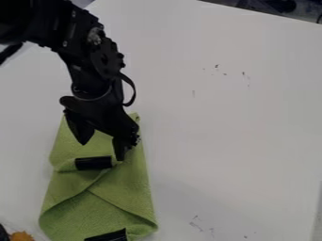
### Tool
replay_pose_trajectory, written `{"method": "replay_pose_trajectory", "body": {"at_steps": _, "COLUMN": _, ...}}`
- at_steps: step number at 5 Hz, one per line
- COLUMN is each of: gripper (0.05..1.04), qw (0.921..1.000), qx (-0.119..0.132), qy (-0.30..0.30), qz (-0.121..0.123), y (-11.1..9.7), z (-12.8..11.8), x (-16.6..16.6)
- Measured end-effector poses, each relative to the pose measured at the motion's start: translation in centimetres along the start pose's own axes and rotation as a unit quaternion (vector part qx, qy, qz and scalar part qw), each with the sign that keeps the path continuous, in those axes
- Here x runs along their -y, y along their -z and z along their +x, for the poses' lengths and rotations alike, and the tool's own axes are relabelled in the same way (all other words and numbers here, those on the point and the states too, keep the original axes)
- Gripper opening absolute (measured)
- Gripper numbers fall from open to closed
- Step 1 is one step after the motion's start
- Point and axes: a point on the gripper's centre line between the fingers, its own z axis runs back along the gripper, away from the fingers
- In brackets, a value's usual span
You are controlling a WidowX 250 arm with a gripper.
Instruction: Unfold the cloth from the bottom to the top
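Nearest, an orange thing (22,236) sits just left of the green cloth (129,190), whose near end bears one black strip (108,236). The cloth lies on the white table (239,141) with overlapping folds slanting across its near half, and a second black strip (92,163) lies across its middle. Over the cloth's far half hangs the gripper (101,151), its fingers spread apart and pointing down, the black arm (94,52) rising beyond the cloth's far end.

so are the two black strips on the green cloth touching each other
Apart. The camera view shows a stretch of green cloth between the upper strip and the lower strip.
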Motion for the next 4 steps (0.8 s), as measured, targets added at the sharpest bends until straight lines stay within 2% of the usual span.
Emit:
{"method": "replay_pose_trajectory", "body": {"at_steps": 2, "gripper": 0.999, "qw": 0.9999, "qx": -0.009, "qy": 0.005, "qz": -0.011, "y": 0.5, "z": -0.7, "x": 0.4}}
{"method": "replay_pose_trajectory", "body": {"at_steps": 3, "gripper": 0.999, "qw": 0.9993, "qx": -0.015, "qy": -0.001, "qz": -0.033, "y": 1.5, "z": -1.5, "x": 0.4}}
{"method": "replay_pose_trajectory", "body": {"at_steps": 4, "gripper": 0.999, "qw": 0.9990, "qx": -0.013, "qy": -0.006, "qz": -0.042, "y": 2.1, "z": -1.9, "x": 0.2}}
